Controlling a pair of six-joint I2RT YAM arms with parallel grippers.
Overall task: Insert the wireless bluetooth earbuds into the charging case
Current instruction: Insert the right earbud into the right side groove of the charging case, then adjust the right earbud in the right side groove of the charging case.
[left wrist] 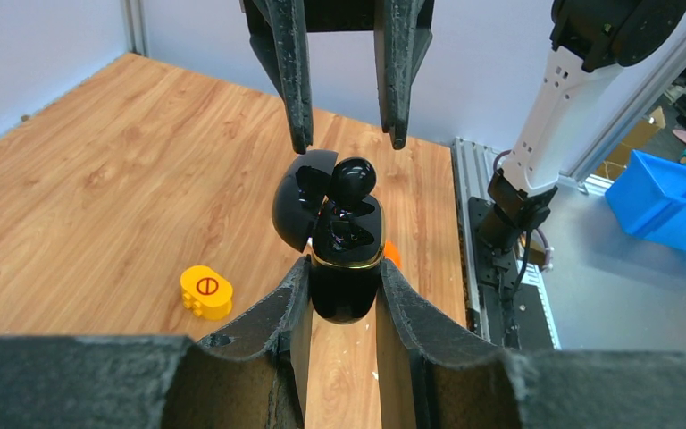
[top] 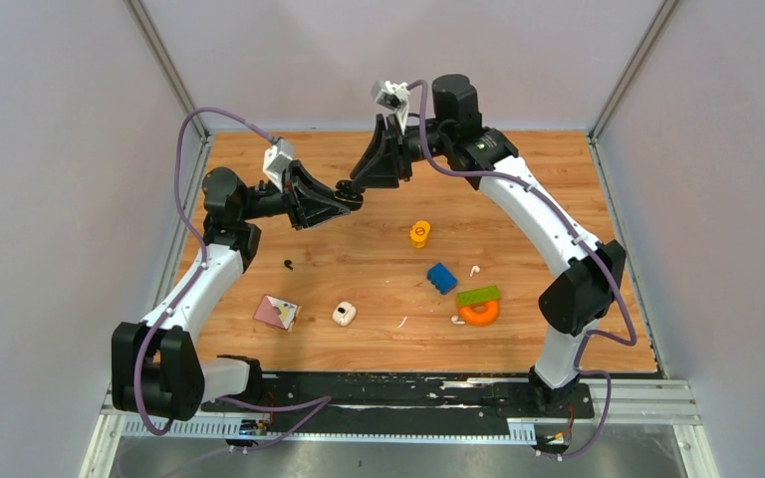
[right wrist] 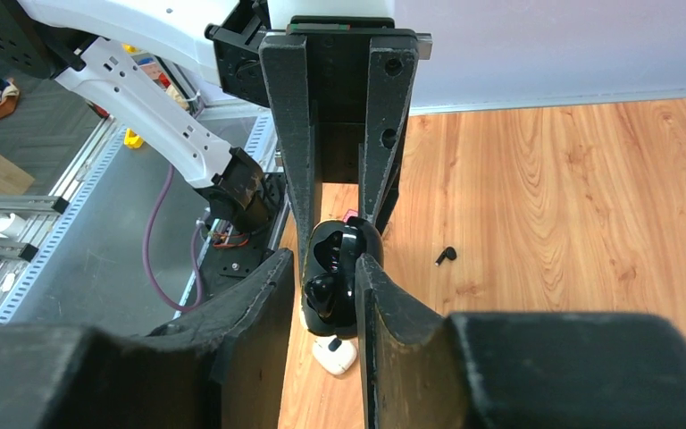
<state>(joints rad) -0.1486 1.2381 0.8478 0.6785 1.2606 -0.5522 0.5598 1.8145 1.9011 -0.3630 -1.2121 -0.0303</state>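
My left gripper [left wrist: 344, 268] is shut on the black charging case [left wrist: 347, 268], which it holds up over the table with the lid [left wrist: 302, 197] swung open. One black earbud [left wrist: 353, 179] sits in the case's mouth, its rounded head sticking out. My right gripper [left wrist: 348, 145] hovers just above it, jaws apart and touching nothing. In the right wrist view the same earbud [right wrist: 326, 295] lies between my right fingers without contact. Another black earbud [top: 288, 265] lies on the table. White earbuds [top: 474, 270] lie at mid-right.
A white case [top: 344, 314] sits shut on the table below the grippers. A yellow block [top: 419, 233], a blue block [top: 441, 277], a green block [top: 478, 295] on an orange ring [top: 479, 313], and a pink block [top: 276, 312] are scattered around.
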